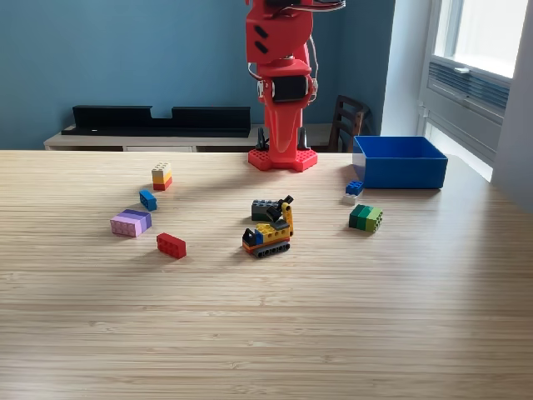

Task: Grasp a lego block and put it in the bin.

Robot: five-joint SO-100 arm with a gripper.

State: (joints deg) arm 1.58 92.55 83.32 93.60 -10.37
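The bright blue bin (400, 162) stands open-topped at the exterior view's right rear of the wooden table. Lego blocks lie scattered: a cream-yellow-red stack (161, 176), a small blue block (148, 200), a pink and purple block (131, 222), a red block (171, 244), a black block (265, 209), a green pair (366, 217), and a small blue-and-white piece (354, 192) just in front of the bin. The red arm (281, 92) rises from its base at the table's back centre. Its upper part is cut off by the frame's top, but the gripper shows.
A yellow lego excavator (268, 233) sits mid-table beside the black block. Behind the table are a low shelf with a black bar (158, 121) and a dark chair (346, 123). A window is at the exterior view's right.
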